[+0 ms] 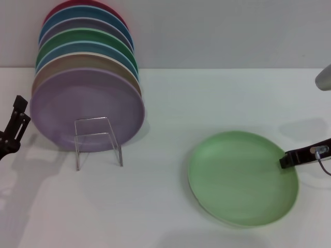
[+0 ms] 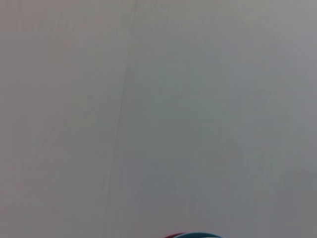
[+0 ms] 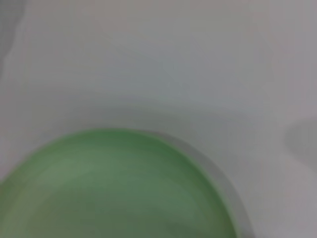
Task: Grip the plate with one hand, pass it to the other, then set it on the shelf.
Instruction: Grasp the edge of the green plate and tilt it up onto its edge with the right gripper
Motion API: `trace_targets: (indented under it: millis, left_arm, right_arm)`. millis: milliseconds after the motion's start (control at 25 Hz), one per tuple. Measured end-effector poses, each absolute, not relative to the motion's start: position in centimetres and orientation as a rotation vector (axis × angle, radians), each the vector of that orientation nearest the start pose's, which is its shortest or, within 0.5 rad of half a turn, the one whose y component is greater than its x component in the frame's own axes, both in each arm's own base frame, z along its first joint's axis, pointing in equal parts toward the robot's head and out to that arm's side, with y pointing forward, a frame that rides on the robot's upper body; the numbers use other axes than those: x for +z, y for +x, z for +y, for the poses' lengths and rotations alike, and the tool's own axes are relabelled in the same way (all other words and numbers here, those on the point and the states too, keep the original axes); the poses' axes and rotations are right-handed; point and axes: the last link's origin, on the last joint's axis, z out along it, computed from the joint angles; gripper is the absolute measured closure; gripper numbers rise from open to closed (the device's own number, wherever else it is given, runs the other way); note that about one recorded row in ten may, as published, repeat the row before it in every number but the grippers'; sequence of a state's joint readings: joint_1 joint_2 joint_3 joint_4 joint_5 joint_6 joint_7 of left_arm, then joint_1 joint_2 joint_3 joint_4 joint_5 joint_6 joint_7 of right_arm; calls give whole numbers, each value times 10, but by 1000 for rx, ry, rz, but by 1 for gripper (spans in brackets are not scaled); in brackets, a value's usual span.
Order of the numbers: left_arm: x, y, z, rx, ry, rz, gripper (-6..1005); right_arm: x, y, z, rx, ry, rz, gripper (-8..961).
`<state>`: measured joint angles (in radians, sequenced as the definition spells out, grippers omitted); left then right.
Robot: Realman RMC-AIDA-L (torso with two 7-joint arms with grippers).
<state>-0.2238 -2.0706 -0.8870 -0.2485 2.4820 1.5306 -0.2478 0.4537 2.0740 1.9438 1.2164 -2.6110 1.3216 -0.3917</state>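
Looking down from the head camera, I see the plate (image 1: 242, 178) lying flat on the white bench (image 1: 165, 206), toward my right side and well apart from the shelf (image 1: 97, 140). My right gripper (image 1: 285, 160) sits at the plate's right edge, its dark tip touching or just over the rim; I cannot tell whether its fingers are wide, narrow or closed on the rim, since only one dark finger shows there. The right wrist camera shows the plate (image 3: 114, 188) close below, filling the lower part of its picture, with bare bench (image 3: 173, 64) beyond it.

My left gripper (image 1: 13, 132) is at the far left edge of the head view, beside the lilac plate (image 1: 87, 109) and not touching it. I cannot tell how its fingers are set either. The left wrist camera sees mostly blank pale surface, with a thin sliver of red and blue plate edges (image 2: 193, 235) at the picture's border.

The shelf stands on the bench left of centre. The lilac plate leans upright just behind it, at the front of a row of upright coloured plates (image 1: 85, 46) against the wall.
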Motion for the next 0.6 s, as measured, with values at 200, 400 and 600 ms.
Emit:
trace_targets:
  millis: [200,400,600]
  left_arm:
    - [1,-319,258,-1001,-1539,-419,226]
    - [1,-319,258,-999,-1538,-419,226]
    - [1,-319,257,-1000,-1537,-420,226]
  right_arm:
    - [28,269,357,-197,-2132,1413,896]
    - [39,260,356,-125,-2113,1291,921]
    - [48,247,353,-26,-2088,1146,930]
